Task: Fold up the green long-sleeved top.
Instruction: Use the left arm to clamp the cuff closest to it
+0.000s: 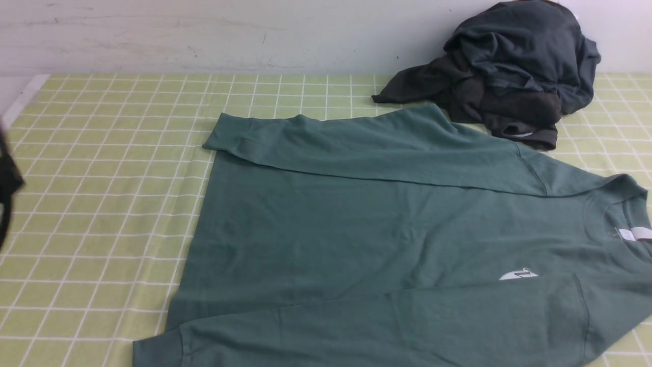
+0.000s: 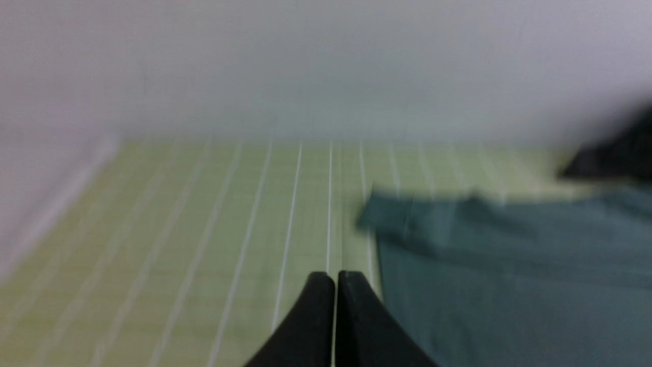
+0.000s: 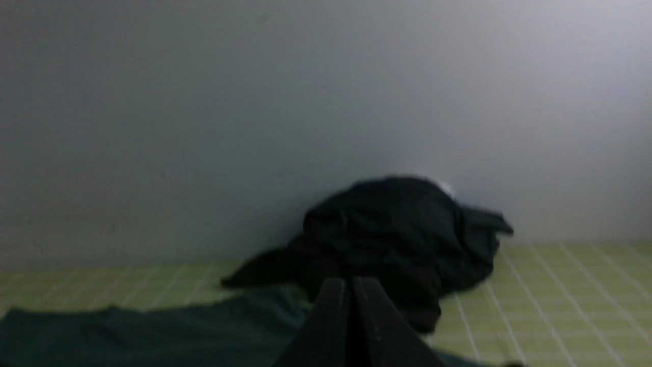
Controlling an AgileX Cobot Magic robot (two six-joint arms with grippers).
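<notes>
The green long-sleeved top [image 1: 367, 239] lies flat on the checked cloth, neck and white label to the right, hem to the left. Both sleeves are folded across the body, one along the far edge, one along the near edge. A small white logo [image 1: 518, 275] shows on the chest. My left gripper [image 2: 335, 276] is shut and empty, over bare cloth just left of the top's hem [image 2: 509, 275]. Part of the left arm [image 1: 7, 183] shows at the front view's left edge. My right gripper [image 3: 350, 281] is shut and empty, with the top [image 3: 153, 331] below it; it is not in the front view.
A pile of dark charcoal-grey garments [image 1: 509, 76] sits at the back right against the white wall, touching the top's far shoulder; it also shows in the right wrist view [image 3: 402, 239]. The yellow-green checked cloth [image 1: 102, 168] lies bare to the left of the top.
</notes>
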